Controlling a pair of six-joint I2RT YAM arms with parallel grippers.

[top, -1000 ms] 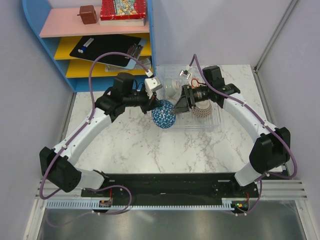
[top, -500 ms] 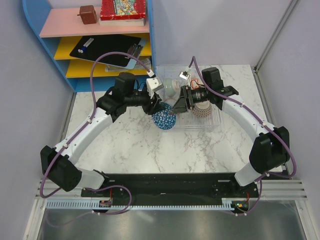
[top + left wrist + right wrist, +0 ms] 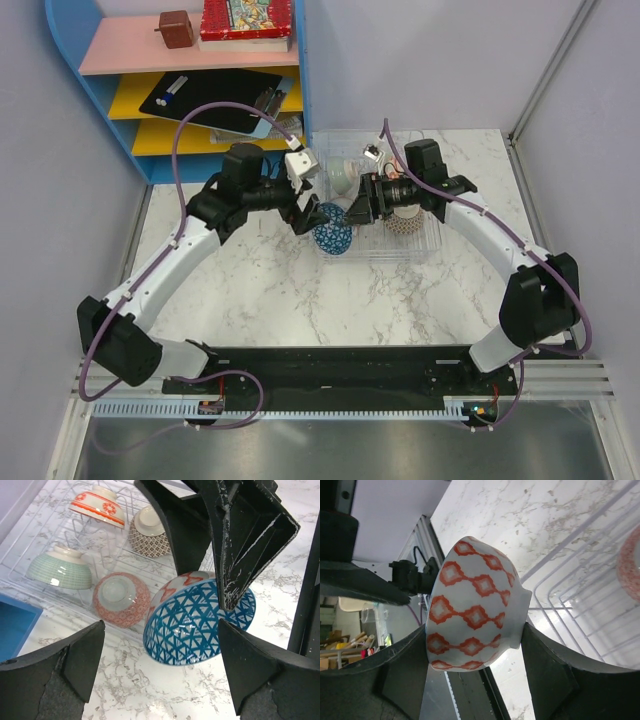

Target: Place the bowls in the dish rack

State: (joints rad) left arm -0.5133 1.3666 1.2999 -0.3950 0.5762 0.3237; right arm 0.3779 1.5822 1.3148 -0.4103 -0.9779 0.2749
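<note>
A blue triangle-patterned bowl [image 3: 333, 237] [image 3: 200, 622] is held tilted above the near left edge of the clear dish rack [image 3: 425, 248]. My left gripper [image 3: 305, 214] [image 3: 161, 632] is open just left of this bowl, its fingers clear of it. Over the rack's left part, my right gripper [image 3: 358, 207] [image 3: 475, 641] is shut on this same bowl, white with orange-red diamonds [image 3: 472, 605] [image 3: 186, 579] outside, held on its side. Inside the rack sit a pale green bowl [image 3: 60, 570], a red floral bowl [image 3: 122, 600], a brown-patterned bowl [image 3: 150, 530] and a white-and-orange bowl [image 3: 97, 507].
A blue shelf unit [image 3: 62, 75] stands at the back left, close behind the left arm, holding a clipboard [image 3: 215, 100], books [image 3: 247, 22] and a small brown box [image 3: 176, 28]. Walls close in on both sides of the marble table [image 3: 300, 300].
My left gripper has opened beside the blue bowl. The blue bowl is still held in my right gripper. The right gripper has moved lower and a little sideways.
</note>
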